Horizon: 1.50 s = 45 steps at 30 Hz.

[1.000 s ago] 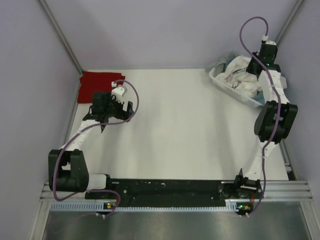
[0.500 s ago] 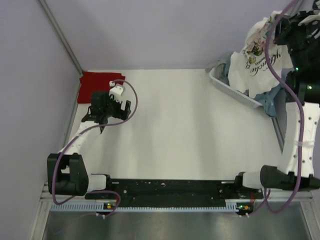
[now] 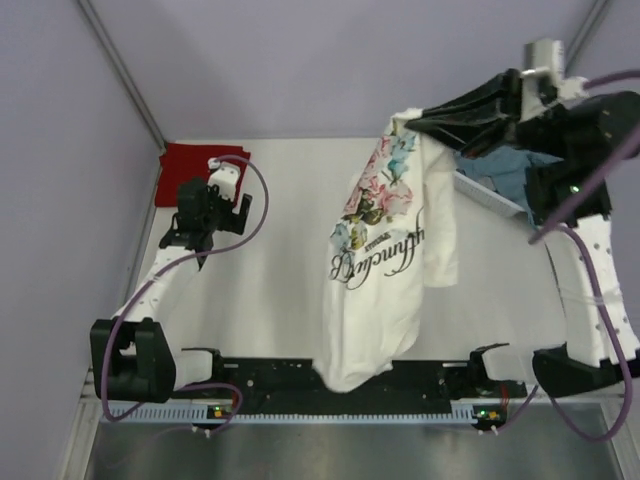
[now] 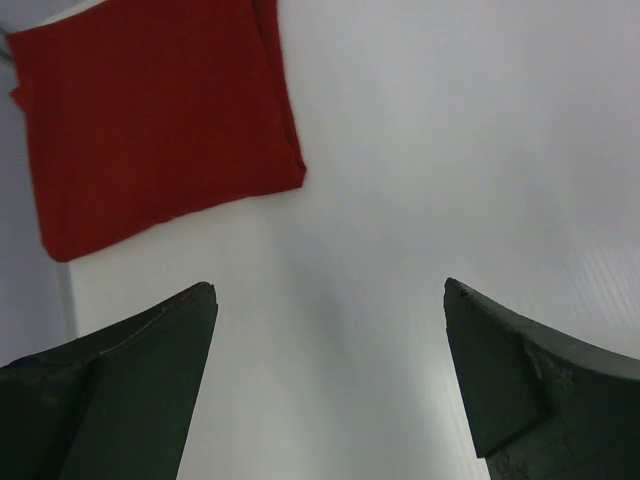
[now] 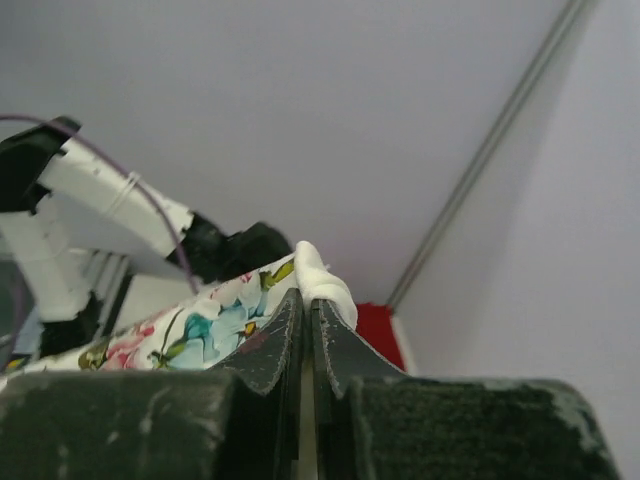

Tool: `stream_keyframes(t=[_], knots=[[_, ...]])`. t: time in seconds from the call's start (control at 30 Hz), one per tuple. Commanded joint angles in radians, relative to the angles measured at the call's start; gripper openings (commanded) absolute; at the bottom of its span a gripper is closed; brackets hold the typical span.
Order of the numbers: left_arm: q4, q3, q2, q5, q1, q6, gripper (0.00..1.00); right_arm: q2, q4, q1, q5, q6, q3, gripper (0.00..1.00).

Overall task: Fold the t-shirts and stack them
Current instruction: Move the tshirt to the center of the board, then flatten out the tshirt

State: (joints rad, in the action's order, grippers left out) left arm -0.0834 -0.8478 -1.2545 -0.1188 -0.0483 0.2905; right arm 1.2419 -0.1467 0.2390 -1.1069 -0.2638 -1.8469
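Observation:
A large white t-shirt with a floral print (image 3: 378,260) hangs in the air over the middle of the table, held by its top edge. My right gripper (image 3: 408,124) is shut on that edge, high above the table; in the right wrist view the white cloth (image 5: 322,278) bulges out past the closed fingertips. A folded dark red t-shirt (image 3: 198,172) lies flat at the table's far left corner, and also shows in the left wrist view (image 4: 150,110). My left gripper (image 3: 192,240) hovers just in front of it, open and holding nothing (image 4: 330,300).
A white slotted basket (image 3: 490,195) with blue cloth (image 3: 510,170) in it sits at the far right, partly behind the right arm. The hanging shirt's lower hem (image 3: 350,375) reaches down over the arms' base rail.
The right gripper has lifted the white shirt out of the basket and swung it left over the table's middle, where it now hangs unfurled. The left gripper drifted slightly toward the red shirt.

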Motion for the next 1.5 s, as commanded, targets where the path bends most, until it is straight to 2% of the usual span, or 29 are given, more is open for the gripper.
stream_keyframes(t=[0.0, 0.07, 0.13, 0.2, 0.27, 0.33, 0.37, 0.4, 0.43, 0.47, 0.5, 0.57, 0.63, 0.7, 0.8, 0.9, 0.97, 1.03, 1.2, 1.33, 1.47], knots=[[0.074, -0.023, 0.038, 0.22, 0.007, 0.05, 0.99, 0.167, -0.138, 0.039, -0.296, -0.091, 0.087, 0.0], [0.108, -0.03, 0.032, 0.272, 0.014, 0.07, 0.99, 0.244, -0.182, 0.039, -0.375, -0.105, 0.123, 0.0], [0.102, -0.034, 0.032, 0.289, 0.018, 0.088, 0.99, 0.313, -0.055, 0.028, -0.399, 0.031, 0.133, 0.0], [0.106, -0.025, 0.04, 0.297, 0.018, 0.11, 0.99, 0.405, 0.073, -0.006, -0.343, 0.145, 0.144, 0.0], [0.119, -0.011, 0.046, 0.314, 0.018, 0.127, 0.99, 0.503, 0.084, -0.055, -0.228, 0.132, 0.144, 0.0], [0.122, -0.001, 0.053, 0.32, 0.018, 0.144, 0.99, 0.611, 0.209, -0.087, -0.012, 0.126, 0.082, 0.2], [0.125, 0.009, 0.059, 0.318, 0.016, 0.154, 0.99, 0.669, 0.333, -0.092, 0.098, 0.17, 0.014, 0.39], [0.126, 0.015, 0.066, 0.315, 0.018, 0.159, 0.99, 0.715, 0.449, -0.089, 0.301, 0.211, -0.064, 0.52], [0.126, 0.022, 0.072, 0.311, 0.018, 0.164, 0.99, 0.764, 0.576, -0.077, 0.399, 0.251, -0.134, 0.63], [0.126, 0.029, 0.078, 0.306, 0.016, 0.165, 0.99, 0.798, 0.669, -0.064, 0.565, 0.288, -0.211, 0.69], [0.126, 0.036, 0.086, 0.3, 0.016, 0.168, 0.99, 0.826, 0.744, -0.037, 0.751, 0.304, -0.256, 0.71], [0.131, 0.049, 0.092, 0.292, 0.018, 0.17, 0.99, 0.821, 0.792, 0.002, 0.907, 0.334, -0.259, 0.79], [0.134, 0.052, 0.09, 0.297, 0.018, 0.164, 0.99, 0.768, 0.789, 0.048, 1.002, 0.36, -0.191, 0.84], [0.143, 0.053, 0.079, 0.321, 0.019, 0.154, 0.99, 0.7, 0.785, 0.109, 1.093, 0.382, -0.106, 0.85], [0.174, 0.053, 0.046, 0.389, 0.025, 0.15, 0.99, 0.598, 0.727, 0.235, 1.116, 0.461, 0.093, 0.85], [0.142, 0.027, 0.004, 0.409, 0.042, 0.121, 0.99, 0.507, 0.691, 0.388, 0.988, 0.604, 0.265, 0.85], [0.107, 0.007, -0.016, 0.398, 0.082, 0.099, 0.99, 0.504, 0.684, 0.482, 0.899, 0.667, 0.331, 0.85], [0.094, 0.001, -0.028, 0.4, 0.102, 0.093, 0.99, 0.539, 0.684, 0.563, 0.895, 0.683, 0.353, 0.84], [0.091, 0.015, -0.014, 0.397, 0.157, 0.111, 0.99, 0.672, 0.707, 0.629, 0.943, 0.652, 0.35, 0.79], [0.091, 0.035, 0.01, 0.392, 0.174, 0.133, 0.99, 0.754, 0.72, 0.634, 1.059, 0.621, 0.353, 0.77], [0.088, 0.047, 0.032, 0.378, 0.176, 0.142, 0.99, 0.801, 0.756, 0.635, 1.079, 0.594, 0.383, 0.66]])
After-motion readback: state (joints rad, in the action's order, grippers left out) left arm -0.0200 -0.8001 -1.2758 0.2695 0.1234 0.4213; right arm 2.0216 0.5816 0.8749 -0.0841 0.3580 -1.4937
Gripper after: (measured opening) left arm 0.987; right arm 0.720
